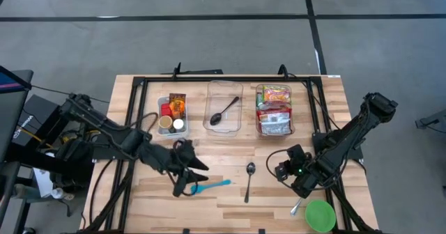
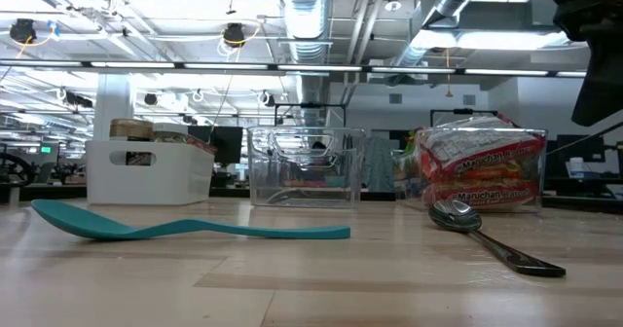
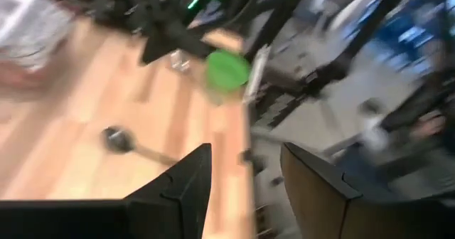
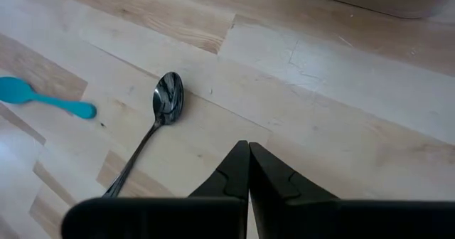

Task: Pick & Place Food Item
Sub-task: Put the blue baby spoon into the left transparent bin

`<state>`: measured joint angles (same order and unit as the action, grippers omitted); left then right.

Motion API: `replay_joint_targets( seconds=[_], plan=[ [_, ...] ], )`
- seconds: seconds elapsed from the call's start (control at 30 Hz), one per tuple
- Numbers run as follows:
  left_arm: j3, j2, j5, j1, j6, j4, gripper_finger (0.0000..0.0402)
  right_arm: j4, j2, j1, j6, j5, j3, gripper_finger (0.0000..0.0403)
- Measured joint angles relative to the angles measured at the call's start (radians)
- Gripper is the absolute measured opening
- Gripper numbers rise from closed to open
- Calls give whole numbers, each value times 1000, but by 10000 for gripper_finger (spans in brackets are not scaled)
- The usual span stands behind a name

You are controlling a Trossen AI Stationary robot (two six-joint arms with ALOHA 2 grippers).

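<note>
The left hand [image 1: 189,175] hovers well above the front middle of the counter [image 1: 125,102], its fingers [image 3: 186,186] parted with nothing between them, so it is released and empty. The right hand [image 1: 283,170] sits low near the front right, clenched fully shut on nothing. The task's food sits at the back of the counter: a clear bin of noodle packets [image 1: 274,108] at back right, and a white bin of small jars [image 1: 171,113] at back left (which item is meant, the task sentence does not say). Between them stands a clear bin [image 1: 225,107] holding a black spoon [image 1: 224,111]. From the left hand the jars lie back and to the left, and close; from the right hand the noodle packets lie straight back and a little inward, so each arm is nearer one food bin. The packets lie stacked with their long axis running left to right. Near the left hand lies a teal spoon [image 1: 209,186], long axis left to right, and a metal spoon [image 1: 249,180] lies between the two hands, long axis front to back. A green cup [image 1: 320,214] sits at the front right corner, close to the edge. I judge the open wood between the bins and the spoons gives either arm room to rise and travel back.
</note>
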<state>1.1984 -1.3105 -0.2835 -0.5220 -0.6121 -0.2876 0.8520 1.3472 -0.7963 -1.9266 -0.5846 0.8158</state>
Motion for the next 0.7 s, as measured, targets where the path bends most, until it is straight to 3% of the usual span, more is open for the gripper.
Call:
replay_joint_targets(
  seconds=[0.1, 0.23, 0.7],
  plan=[
    [-1, -30, -81, -18, 40, -53, 163, 0, 0, 0, -2, 0, 0, 0],
    [0, -91, -95, -14, 76, -101, 163, 0, 0, 1, -8, 0, 0, 0],
    [-1, -383, 93, 19, 61, -194, 163, 4, 0, 22, -10, -4, 0, 0]
  ],
)
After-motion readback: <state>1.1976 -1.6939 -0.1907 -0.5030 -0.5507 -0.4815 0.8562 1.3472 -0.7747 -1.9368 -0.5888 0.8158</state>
